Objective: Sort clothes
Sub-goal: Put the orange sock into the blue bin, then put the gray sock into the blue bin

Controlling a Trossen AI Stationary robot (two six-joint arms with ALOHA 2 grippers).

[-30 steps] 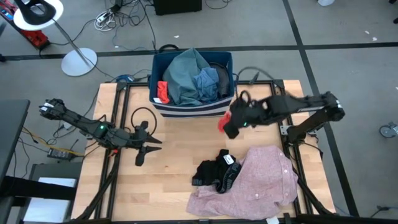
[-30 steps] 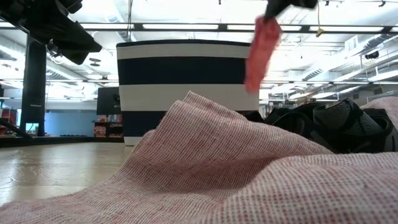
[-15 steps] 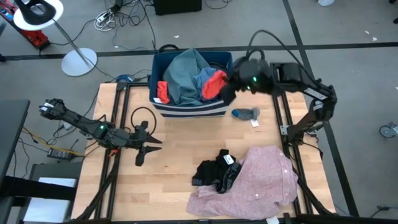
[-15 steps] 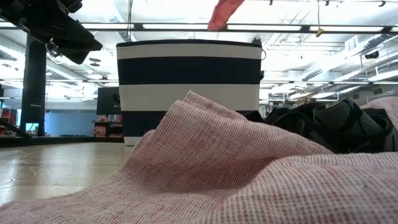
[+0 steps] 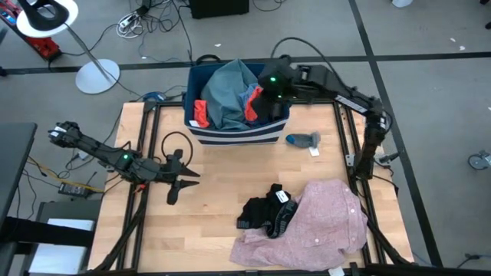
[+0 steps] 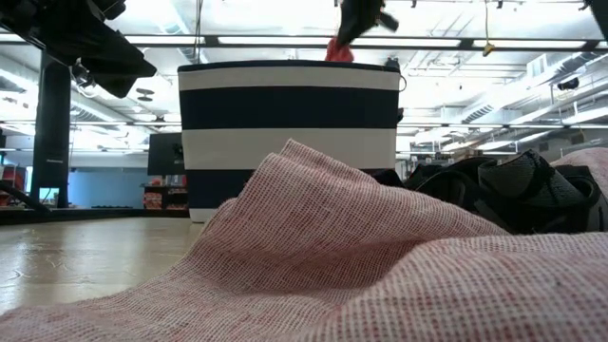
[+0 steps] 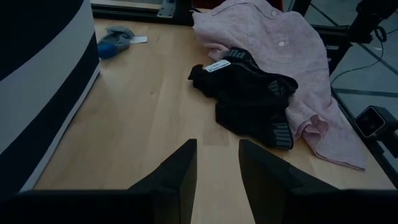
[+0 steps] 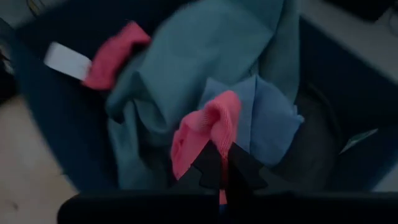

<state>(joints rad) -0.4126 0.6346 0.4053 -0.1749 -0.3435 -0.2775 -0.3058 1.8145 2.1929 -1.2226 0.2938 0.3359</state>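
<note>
— Clothes first: what lies nearest on my screen?

— Nearest the front edge of the table (image 5: 199, 230) I see the large pink shirt (image 5: 322, 222), spread out on the right side. A black garment (image 5: 265, 211) lies against its left edge, touching it, with a white tag showing.

— And the arms?

— My left gripper (image 5: 184, 184) hovers over the bare wood on the left side of the table, well apart from every garment. Its fingers (image 7: 180, 171) stand parted with nothing between them.

— Going farther back?

— A small grey sock with a blue toe (image 5: 303, 139) sits alone on the wood, just beside the right front corner of the bin (image 5: 230, 136), which is dark blue with white stripes. Inside the bin I can make out a teal-grey garment (image 5: 226, 96) heaped up, a bright blue piece (image 8: 267, 112) against it, and a small red piece (image 5: 201, 113) at the left wall.

— Where is your right claw?

— My right gripper (image 5: 265, 88) is over the right half of the bin, clenched on a red garment (image 5: 253, 103) that hangs from it down among the clothes. From table height, the red cloth shows just above the bin's rim, under the gripper.
</note>
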